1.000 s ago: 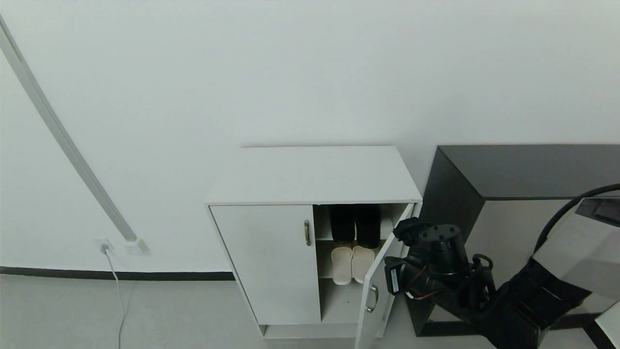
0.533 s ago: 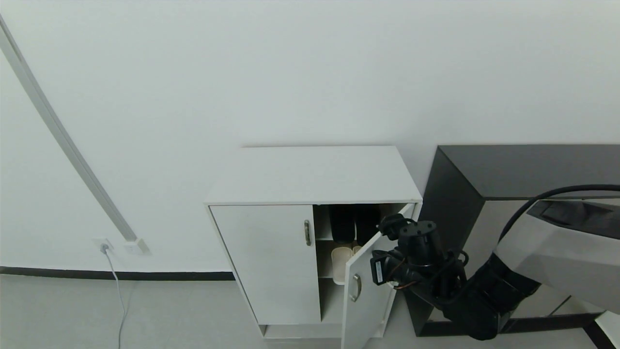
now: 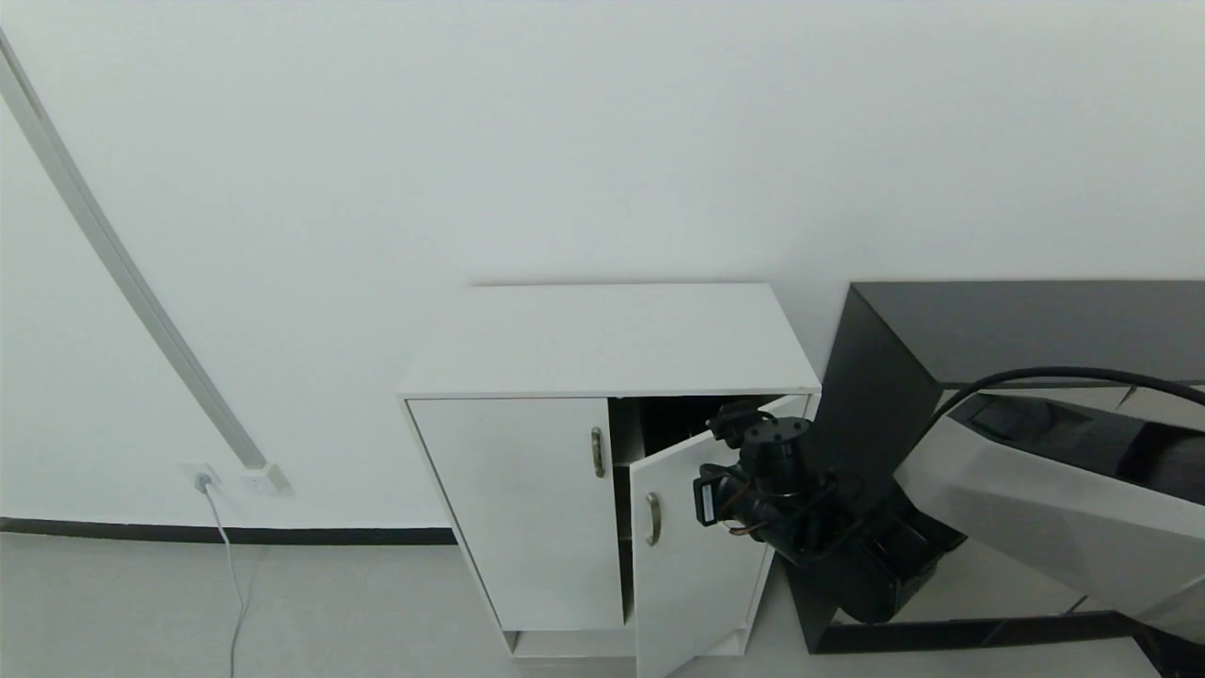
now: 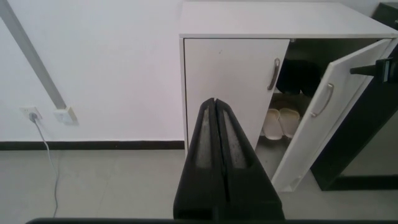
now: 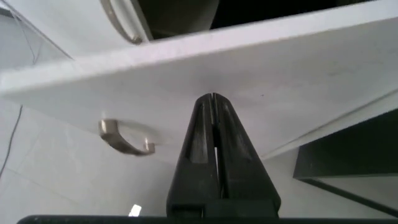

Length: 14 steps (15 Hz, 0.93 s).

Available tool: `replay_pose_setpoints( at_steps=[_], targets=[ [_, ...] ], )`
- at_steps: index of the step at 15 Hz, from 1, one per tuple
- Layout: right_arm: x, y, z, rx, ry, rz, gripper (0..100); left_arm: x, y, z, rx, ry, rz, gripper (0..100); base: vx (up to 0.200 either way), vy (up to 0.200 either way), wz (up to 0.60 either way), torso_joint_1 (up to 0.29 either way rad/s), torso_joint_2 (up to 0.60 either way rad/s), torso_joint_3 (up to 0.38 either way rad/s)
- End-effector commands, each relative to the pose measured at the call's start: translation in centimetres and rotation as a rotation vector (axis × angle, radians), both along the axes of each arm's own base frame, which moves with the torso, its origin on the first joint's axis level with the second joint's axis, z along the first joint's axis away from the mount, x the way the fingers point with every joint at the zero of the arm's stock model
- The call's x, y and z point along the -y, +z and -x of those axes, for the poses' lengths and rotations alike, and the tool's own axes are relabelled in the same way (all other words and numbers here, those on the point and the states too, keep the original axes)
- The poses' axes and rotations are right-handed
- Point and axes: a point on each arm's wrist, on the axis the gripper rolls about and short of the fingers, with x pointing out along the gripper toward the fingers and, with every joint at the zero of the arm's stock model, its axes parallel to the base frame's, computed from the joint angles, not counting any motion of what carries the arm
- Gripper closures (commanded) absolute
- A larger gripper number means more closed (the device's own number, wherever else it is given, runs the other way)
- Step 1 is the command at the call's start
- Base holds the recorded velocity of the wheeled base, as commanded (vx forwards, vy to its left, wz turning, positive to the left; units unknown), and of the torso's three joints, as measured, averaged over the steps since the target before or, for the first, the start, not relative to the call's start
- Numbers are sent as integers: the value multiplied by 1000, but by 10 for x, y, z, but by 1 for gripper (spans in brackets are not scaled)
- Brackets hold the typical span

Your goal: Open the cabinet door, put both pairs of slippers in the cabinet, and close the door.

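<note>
Right tool (image 5: 213, 98), clenched on nothing, touches the white cabinet door (image 3: 697, 556), which is half ajar with its curved metal handle (image 5: 124, 137) just beside. Pale slippers (image 4: 280, 122) lie inside beyond it. Left tool (image 4: 214, 102) is clenched, well back.

Cabinet (image 3: 602, 339): is showing smooth, matt white board.
Door handle (image 3: 651, 519): is gleaming like satin metal.
Pale slippers (image 4: 272, 122) inside the cabinet: are looking smooth, plastic-like.
Black unit (image 3: 1017, 325) beside the cabinet: is showing a matt top.

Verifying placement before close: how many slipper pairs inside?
2: dark pair above, white pair just below it. The half-closed door may hide more.
</note>
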Motion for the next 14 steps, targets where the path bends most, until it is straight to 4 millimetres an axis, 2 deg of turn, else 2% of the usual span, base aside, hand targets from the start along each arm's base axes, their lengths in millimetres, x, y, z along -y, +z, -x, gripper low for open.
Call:
replay_pose_setpoints(
  at_steps=[1,14],
  targets=[
    [-3,-10,-6,-7,-4,5,100,0,0,0,0,2,0,100,0,0,0,0,0,0],
    [-18,-12,-28,39,-6,-27,100,0,0,0,0,2,0,100,0,0,0,0,0,0]
  ],
)
